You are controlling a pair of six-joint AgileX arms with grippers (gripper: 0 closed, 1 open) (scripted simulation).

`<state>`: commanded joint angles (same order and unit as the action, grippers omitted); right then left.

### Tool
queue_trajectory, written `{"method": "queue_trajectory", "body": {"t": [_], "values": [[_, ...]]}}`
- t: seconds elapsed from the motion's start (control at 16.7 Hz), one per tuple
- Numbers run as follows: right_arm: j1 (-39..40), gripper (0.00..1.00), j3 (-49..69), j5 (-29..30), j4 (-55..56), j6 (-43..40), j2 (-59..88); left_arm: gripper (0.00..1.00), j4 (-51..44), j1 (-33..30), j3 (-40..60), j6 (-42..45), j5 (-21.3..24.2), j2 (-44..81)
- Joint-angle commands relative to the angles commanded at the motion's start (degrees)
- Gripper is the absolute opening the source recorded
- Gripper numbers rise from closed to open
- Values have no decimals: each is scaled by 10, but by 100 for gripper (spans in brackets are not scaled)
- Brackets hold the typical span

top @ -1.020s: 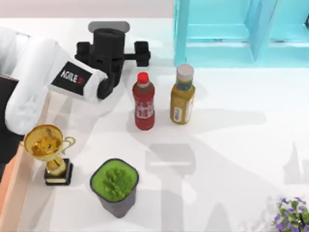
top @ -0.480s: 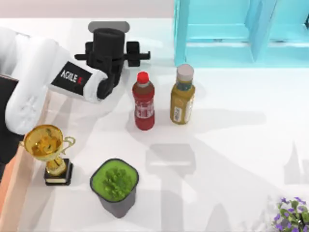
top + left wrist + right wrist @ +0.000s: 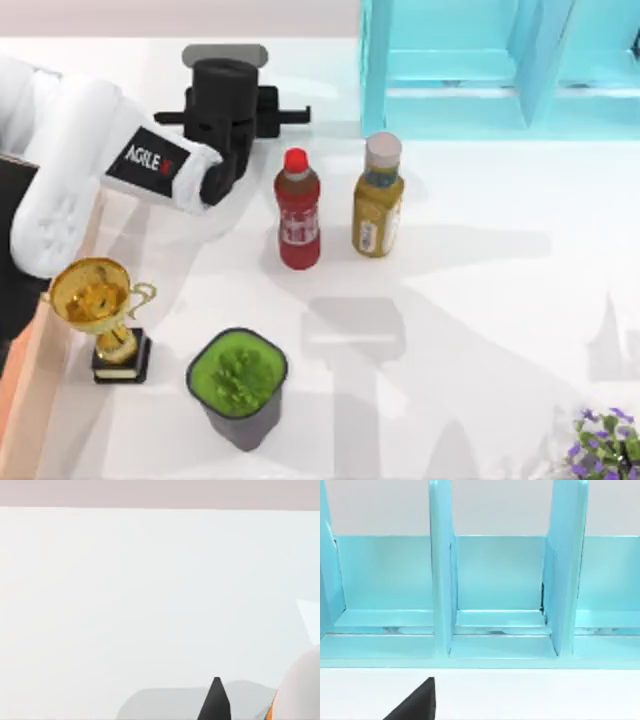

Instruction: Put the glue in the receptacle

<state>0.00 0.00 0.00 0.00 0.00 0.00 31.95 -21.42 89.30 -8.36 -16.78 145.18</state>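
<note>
Item: white surface (image 3: 480, 300) worked by two AgileX arms. Left arm: reaches in from the 9 o'clock edge. Its tool (image 3: 228, 112) points downward over the surface at about 11 o'clock, and whether it is open or closed cannot be told. Glue (image 3: 302, 685): seen in the left wrist view as a rounded white body with a sliver of orange label, close against the left tool, so it sits at about 11 o'clock on the surface. Whether the tool has hold of it cannot be told. Receptacle (image 3: 30, 390): salmon-orange box at the 8 o'clock edge, cut off by the frame. Gold trophy (image 3: 100, 310): on a dark base just beside the receptacle's wall. Dark square pot of green plant (image 3: 238, 385): at the trophy's 3 o'clock. Red bottle (image 3: 298, 210): upright, near centre, at the left tool's 4 o'clock. Yellow-brown bottle (image 3: 378, 197): upright, grey cap, at the red bottle's 3 o'clock, apart from it. Turquoise shelf unit (image 3: 480, 60): at 1 o'clock. Purple flowers (image 3: 608, 445): at the 5 o'clock corner. Right arm: parked, its tool (image 3: 420, 702) facing the shelf unit's open compartments, grip state not discernible.
</note>
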Motion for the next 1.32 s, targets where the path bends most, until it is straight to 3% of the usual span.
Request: {"method": "queue_trajectory", "body": {"t": [0.42, 1.02, 1.32], "values": [[0, 100, 0, 0, 0, 0, 0, 0, -2, -2, 0, 1, 0, -2], [0, 100, 0, 0, 0, 0, 0, 0, -148, -2, 24, 2, -1, -122], [0, 100, 0, 0, 0, 0, 0, 0, -153, -2, 26, 2, -2, -125]]}}
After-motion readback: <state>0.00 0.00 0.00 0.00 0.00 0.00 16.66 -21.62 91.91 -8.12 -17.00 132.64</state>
